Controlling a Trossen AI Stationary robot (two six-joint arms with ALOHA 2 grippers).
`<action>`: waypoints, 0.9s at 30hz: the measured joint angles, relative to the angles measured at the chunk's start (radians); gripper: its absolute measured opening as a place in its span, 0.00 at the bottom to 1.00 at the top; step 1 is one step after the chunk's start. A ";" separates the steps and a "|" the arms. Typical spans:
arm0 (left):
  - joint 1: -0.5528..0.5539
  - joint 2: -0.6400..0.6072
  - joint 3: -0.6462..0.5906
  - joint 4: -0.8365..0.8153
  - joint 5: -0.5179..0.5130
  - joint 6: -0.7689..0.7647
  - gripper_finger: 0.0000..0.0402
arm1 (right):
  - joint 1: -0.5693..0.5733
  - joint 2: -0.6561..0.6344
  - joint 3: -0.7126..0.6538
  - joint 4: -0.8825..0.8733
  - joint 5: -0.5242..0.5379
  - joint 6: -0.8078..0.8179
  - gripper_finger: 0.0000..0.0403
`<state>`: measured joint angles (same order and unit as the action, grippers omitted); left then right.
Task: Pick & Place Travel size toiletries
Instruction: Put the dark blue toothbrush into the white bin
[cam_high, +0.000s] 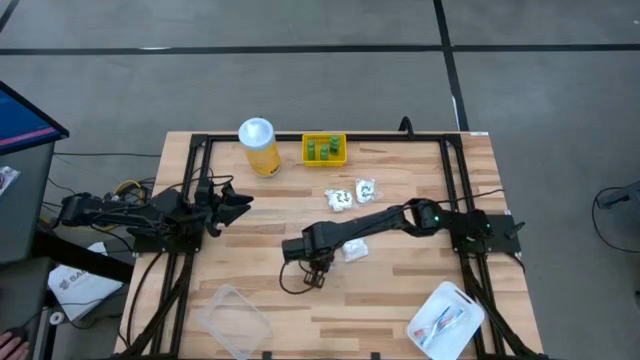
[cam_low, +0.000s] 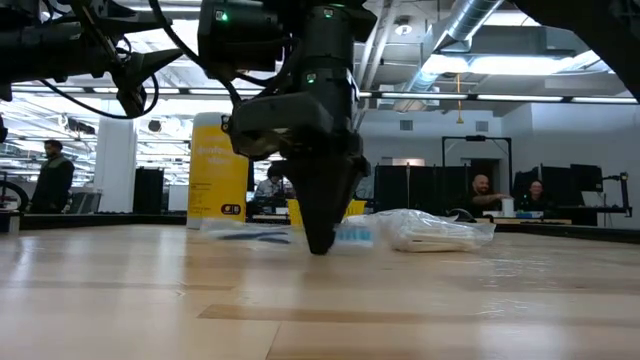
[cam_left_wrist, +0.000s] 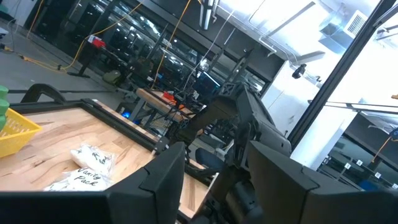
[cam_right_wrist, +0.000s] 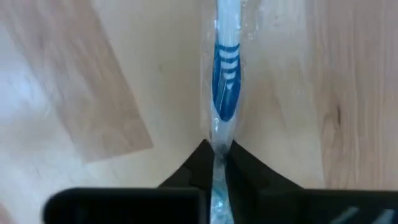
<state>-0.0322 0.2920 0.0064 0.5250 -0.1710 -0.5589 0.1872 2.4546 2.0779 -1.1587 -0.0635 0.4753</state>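
The right gripper (cam_high: 318, 279) is down at the table's (cam_high: 400, 290) near middle, its fingers (cam_right_wrist: 249, 177) pinched together on a thin blue-white stick (cam_right_wrist: 225, 87) in clear crinkled wrap lying flat on the wood. At the near right corner, a white tray (cam_high: 462, 300) holds more sticks, number unclear. Farther back sit three crinkled white packets (cam_high: 352, 195) with dark print, then three tiny green pieces (cam_high: 322, 149) in a yellow tray (cam_high: 340, 160), beside one yellow jar (cam_high: 259, 147). The left gripper (cam_high: 240, 203) waits at left, fingers partly apart, empty.
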 joint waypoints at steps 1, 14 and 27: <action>0.000 0.000 0.000 0.000 0.000 0.000 0.43 | 0.002 -0.001 0.004 -0.007 -0.004 -0.009 0.04; 0.000 0.000 0.000 0.000 0.000 0.000 0.43 | 0.083 -0.321 0.022 -0.197 0.012 -0.108 0.01; 0.000 0.000 0.000 0.000 0.000 0.000 0.43 | 0.565 -0.642 0.009 -0.406 0.269 0.108 0.02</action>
<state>-0.0326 0.2920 0.0063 0.5251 -0.1708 -0.5591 0.7527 1.8125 2.0874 -1.5648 0.2052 0.5836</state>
